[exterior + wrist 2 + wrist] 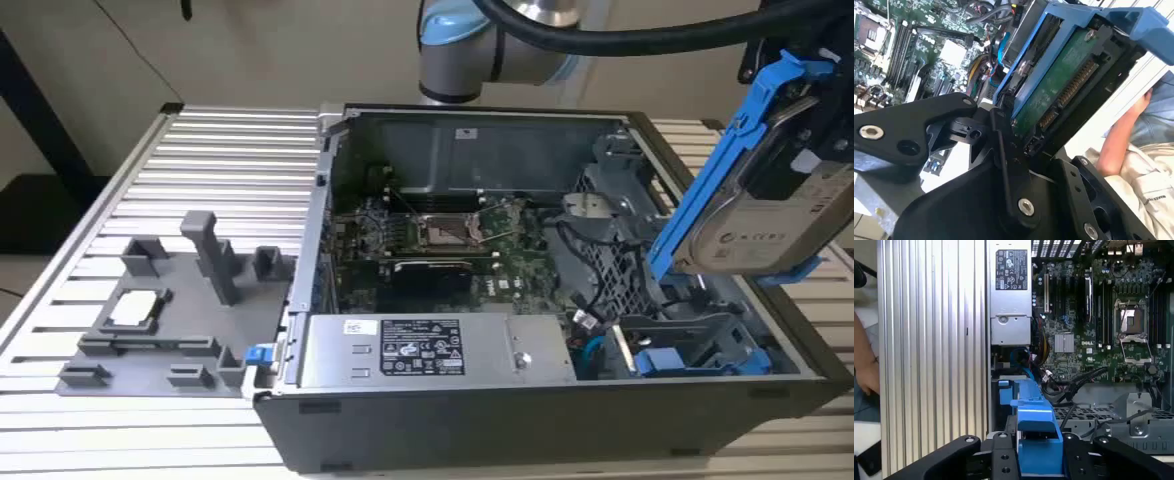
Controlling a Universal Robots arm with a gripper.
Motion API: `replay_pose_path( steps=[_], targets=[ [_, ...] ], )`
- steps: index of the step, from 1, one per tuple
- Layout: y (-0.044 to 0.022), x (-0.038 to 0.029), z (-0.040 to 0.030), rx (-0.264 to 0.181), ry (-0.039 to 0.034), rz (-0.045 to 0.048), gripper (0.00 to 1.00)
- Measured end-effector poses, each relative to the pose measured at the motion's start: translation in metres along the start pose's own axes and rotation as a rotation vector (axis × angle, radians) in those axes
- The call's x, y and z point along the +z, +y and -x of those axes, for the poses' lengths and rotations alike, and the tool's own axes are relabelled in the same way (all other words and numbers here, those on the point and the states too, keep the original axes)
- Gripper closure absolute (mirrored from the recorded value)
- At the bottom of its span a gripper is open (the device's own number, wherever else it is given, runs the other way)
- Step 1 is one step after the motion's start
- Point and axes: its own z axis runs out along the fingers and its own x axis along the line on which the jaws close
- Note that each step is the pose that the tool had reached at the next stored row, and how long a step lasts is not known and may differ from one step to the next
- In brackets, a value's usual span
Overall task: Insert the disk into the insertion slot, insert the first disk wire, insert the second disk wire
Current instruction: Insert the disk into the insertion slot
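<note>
The disk [771, 222], silver-grey with a white label in a blue carrier frame, hangs tilted on edge above the open computer case's right side in the exterior view. My gripper [805, 112] is shut on its upper end. Both wrist views show the black fingers [1004, 457] clamped around the blue carrier [1036, 425], and the second one shows the disk's green circuit board [1064, 85]. The insertion slot [694, 348], a grey bay with blue rails, lies below the disk at the case's near right corner. A blue cable [591, 345] and dark cables lie beside it.
The grey power-supply box [414, 350] fills the case's near side, with the motherboard [441, 240] behind it and a perforated cage [601, 262] beside the slot. A grey fixture [174, 300] stands on the ribbed table. A person's arm [1124, 145] is close by.
</note>
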Motion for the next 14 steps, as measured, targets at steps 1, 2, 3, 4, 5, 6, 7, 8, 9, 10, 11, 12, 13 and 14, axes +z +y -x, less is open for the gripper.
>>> replay_pose_path(
  steps=[1, 2, 3, 4, 5, 6, 7, 8, 9, 10, 11, 12, 13, 14],
  targets=[
    [0.0, 0.0, 0.0, 0.0, 0.0, 0.0, 0.67],
    [0.0, 0.0, 0.0, 0.0, 0.0001, 0.0, 0.67],
    [0.0, 0.0, 0.0, 0.0, 0.0, 0.0, 0.67],
    [0.0, 0.0, 0.0, 0.0, 0.0, 0.0, 0.67],
    [0.0, 0.0, 0.0, 0.0, 0.0, 0.0, 0.67],
    [0.0, 0.0, 0.0, 0.0, 0.0, 0.0, 0.67],
    [0.0, 0.0, 0.0, 0.0, 0.0, 0.0, 0.67],
    [0.0, 0.0, 0.0, 0.0, 0.0, 0.0, 0.67],
    [0.0, 0.0, 0.0, 0.0, 0.0, 0.0, 0.67],
    [0.0, 0.0, 0.0, 0.0, 0.0, 0.0, 0.67],
    [0.0, 0.0, 0.0, 0.0, 0.0, 0.0, 0.67],
    [0.0, 0.0001, 0.0, 0.0, 0.0001, 0.0, 0.67],
    [0.0, 0.0006, 0.0, 0.0, 0.0, 0.0, 0.67],
    [0.0, 0.0013, 0.0, 0.0, 0.0, 0.0, 0.67]
  ],
)
